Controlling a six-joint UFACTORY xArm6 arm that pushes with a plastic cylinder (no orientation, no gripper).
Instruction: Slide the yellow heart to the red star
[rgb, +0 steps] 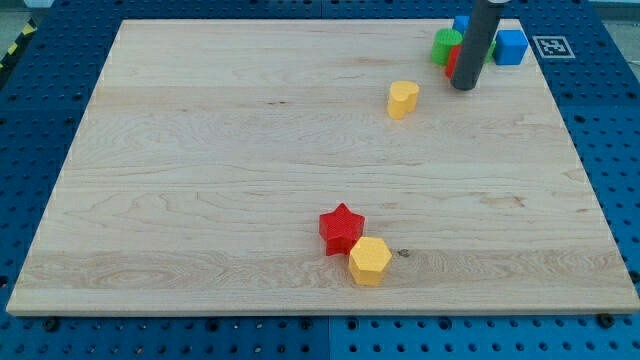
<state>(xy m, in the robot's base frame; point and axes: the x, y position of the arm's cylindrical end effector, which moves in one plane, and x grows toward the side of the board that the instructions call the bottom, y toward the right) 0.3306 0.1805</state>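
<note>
The yellow heart (402, 99) lies in the upper right part of the wooden board (200, 180). The red star (341, 228) lies near the view's bottom centre, far below the heart. My tip (463, 87) is at the lower end of the dark rod, to the right of the yellow heart and a little above it, with a gap between them. The rod hides part of a cluster of blocks at the top right.
A yellow hexagon block (370, 261) touches the red star at its lower right. At the top right, a green block (446, 46), a blue cube (511, 47), another blue block (461, 23) and a red block (452, 63) stand together behind the rod.
</note>
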